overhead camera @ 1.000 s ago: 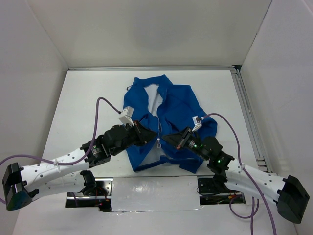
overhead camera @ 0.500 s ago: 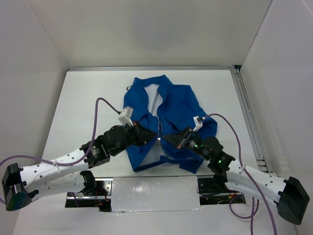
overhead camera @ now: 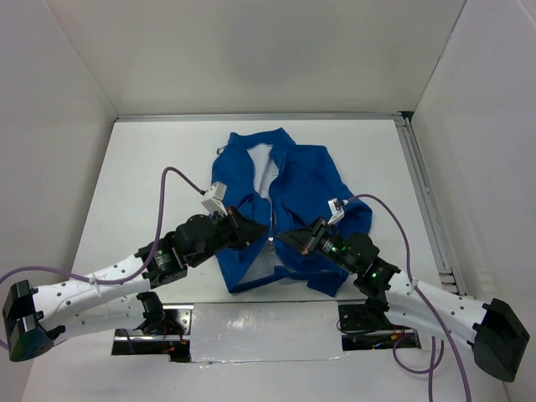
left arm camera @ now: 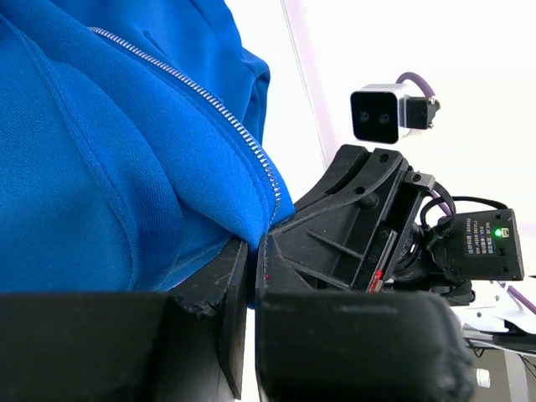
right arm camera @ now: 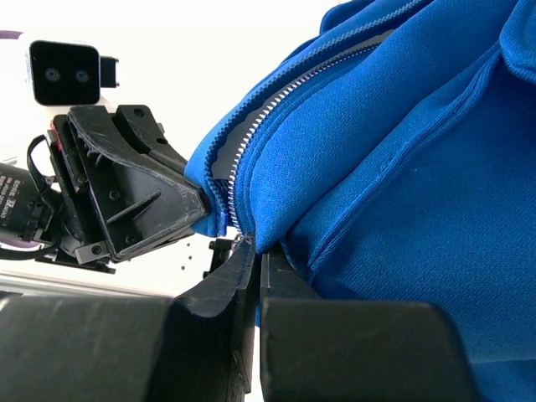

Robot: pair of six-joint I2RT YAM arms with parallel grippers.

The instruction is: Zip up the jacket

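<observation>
The royal-blue jacket (overhead camera: 301,188) lies spread on the white table (overhead camera: 142,167), collar far and hem near. Its silvery zipper (overhead camera: 272,213) runs down the middle, partly open near the collar. My left gripper (overhead camera: 254,231) comes in from the left and is shut on the jacket's left front edge (left arm camera: 251,219), just below the zipper teeth (left arm camera: 209,109). From the right, my right gripper (overhead camera: 283,238) is shut on the right front edge (right arm camera: 268,226), beside the teeth (right arm camera: 285,92). The two grippers' tips nearly touch near the zipper's lower end. Each wrist view shows the other gripper close by.
A metal rail (overhead camera: 423,201) runs along the table's right edge. White walls close in the back and both sides. Purple cables (overhead camera: 172,180) loop over both arms. The arm bases sit on a taped plate (overhead camera: 251,331) at the near edge.
Both arms have stayed in place. Both grips on the jacket look the same.
</observation>
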